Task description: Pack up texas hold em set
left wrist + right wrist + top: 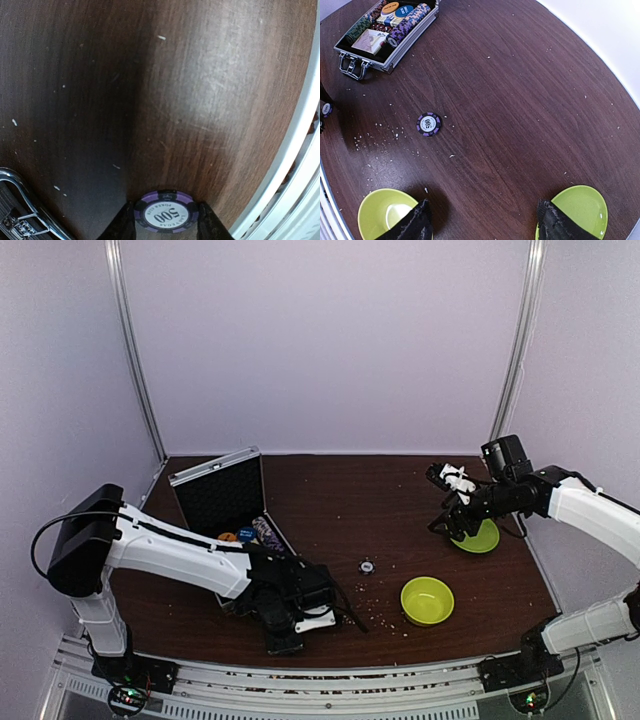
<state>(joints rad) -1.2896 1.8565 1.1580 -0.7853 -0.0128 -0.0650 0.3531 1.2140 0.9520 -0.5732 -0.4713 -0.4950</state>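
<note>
L pincer (166, 227) is pinching purple chip (165, 214) near table (200, 100) front edge, beside open case (222, 495). R pincer (482, 222) is hanging spread betw. bowl (380, 210) and plate (580, 207). Second chip (428, 124) is lying loose mid-table.

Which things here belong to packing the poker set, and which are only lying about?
For the job: silver case, chip rows inside it, card deck, loose purple chip, gripped purple chip.
Only lying about: lime-green bowl, lime-green plate.
</note>
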